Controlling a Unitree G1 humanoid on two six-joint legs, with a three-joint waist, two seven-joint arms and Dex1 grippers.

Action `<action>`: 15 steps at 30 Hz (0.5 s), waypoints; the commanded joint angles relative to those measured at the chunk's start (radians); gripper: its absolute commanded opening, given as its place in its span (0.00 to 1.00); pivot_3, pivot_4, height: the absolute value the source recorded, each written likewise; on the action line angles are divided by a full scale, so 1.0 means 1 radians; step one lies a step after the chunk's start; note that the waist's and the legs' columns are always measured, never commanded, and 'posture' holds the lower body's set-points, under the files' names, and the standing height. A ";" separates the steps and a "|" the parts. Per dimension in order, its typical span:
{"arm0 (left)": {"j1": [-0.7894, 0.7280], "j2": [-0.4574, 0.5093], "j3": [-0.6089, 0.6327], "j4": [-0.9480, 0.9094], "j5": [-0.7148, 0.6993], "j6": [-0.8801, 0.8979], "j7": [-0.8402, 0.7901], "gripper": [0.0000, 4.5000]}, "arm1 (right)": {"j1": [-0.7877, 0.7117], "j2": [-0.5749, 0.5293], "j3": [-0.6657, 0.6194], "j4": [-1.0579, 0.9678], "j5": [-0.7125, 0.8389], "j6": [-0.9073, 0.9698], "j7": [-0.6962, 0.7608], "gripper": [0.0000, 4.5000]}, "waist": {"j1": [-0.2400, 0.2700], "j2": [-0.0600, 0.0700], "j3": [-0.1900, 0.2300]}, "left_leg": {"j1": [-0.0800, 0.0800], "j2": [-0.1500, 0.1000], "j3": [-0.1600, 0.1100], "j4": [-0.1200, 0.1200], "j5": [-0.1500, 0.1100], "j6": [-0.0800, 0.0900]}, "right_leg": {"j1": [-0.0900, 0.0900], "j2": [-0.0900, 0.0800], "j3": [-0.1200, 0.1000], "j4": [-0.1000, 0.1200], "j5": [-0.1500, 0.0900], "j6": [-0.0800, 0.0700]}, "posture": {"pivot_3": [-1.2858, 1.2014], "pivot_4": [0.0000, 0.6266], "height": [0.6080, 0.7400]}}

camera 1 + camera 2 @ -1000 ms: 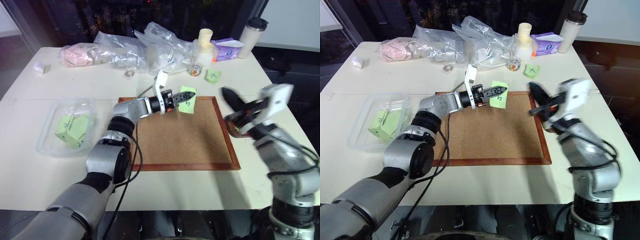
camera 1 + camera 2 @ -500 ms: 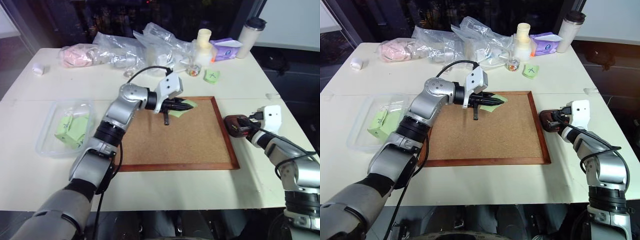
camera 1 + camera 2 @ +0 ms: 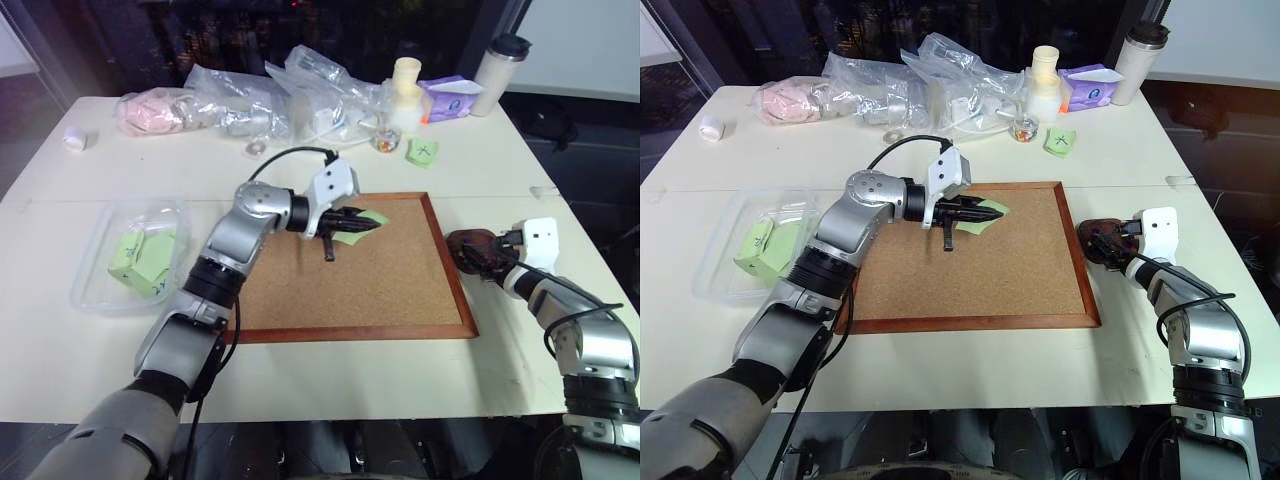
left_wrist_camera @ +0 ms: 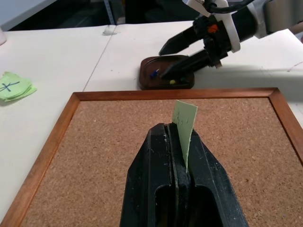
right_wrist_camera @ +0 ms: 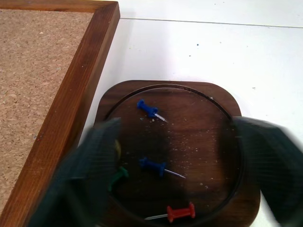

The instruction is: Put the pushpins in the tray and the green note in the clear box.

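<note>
Since a second ago the right gripper (image 3: pixel 478 252) has come down from above the table's right side to the tray (image 3: pixel 470 243), and the left gripper (image 3: pixel 352 222) has rolled over and drawn back a little above the corkboard (image 3: pixel 380 290), the green note (image 3: pixel 362 226) turning with it from nearly flat to upright.

From the head views, the left gripper hangs over the far part of the corkboard, fingers closed on the green note. The right gripper sits at the tray, which lies on the table just beside the corkboard's right edge. The clear box (image 3: pixel 95 255) stands near the table's left edge, well apart from the note, with other green notes inside. A green note marked with an x (image 3: pixel 424 151) lies on the table beyond the corkboard's far right corner, near a small glass jar (image 3: pixel 386 139) and some plastic bags (image 3: pixel 270 95).

In the left wrist view, the two black fingers (image 4: pixel 154 156) are pressed together on the note's lower edge, and the note stands up from between them. Beyond the corkboard's frame, the right gripper's fingers are spread at the tray.

In the right wrist view, the two fingers (image 5: pixel 90 165) stand wide apart, one at either side of the tray, holding nothing. Pushpins (image 5: pixel 152 166) lie in the tray: two blue, one red, one green partly behind a finger.
</note>
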 commanded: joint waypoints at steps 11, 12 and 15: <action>-0.031 -0.030 0.097 -0.039 -0.050 0.061 0.147 0.00 | -0.041 -0.003 -0.051 -0.052 -0.011 -0.098 -0.020 0.99 | 0.000 0.000 0.000 | 0.000 0.000 0.000 0.000 0.000 0.000 | 0.000 0.000 0.000 0.000 0.000 0.000 | 0.52 0.24 0.95; -0.038 -0.035 0.115 -0.037 -0.053 0.075 0.181 0.00 | -0.046 -0.007 -0.053 -0.054 -0.015 -0.107 -0.021 0.99 | 0.000 0.000 0.000 | 0.000 0.000 0.000 0.000 0.000 0.000 | 0.000 0.000 0.000 0.000 0.000 0.000 | 0.52 0.24 0.95; -0.053 -0.015 0.198 -0.085 -0.047 0.152 0.337 0.00 | -0.074 -0.052 -0.055 -0.080 -0.048 -0.135 -0.025 0.99 | -0.002 0.001 0.000 | 0.000 0.000 0.000 0.000 0.000 0.000 | 0.000 0.000 0.000 0.000 0.000 0.000 | 0.52 0.24 0.95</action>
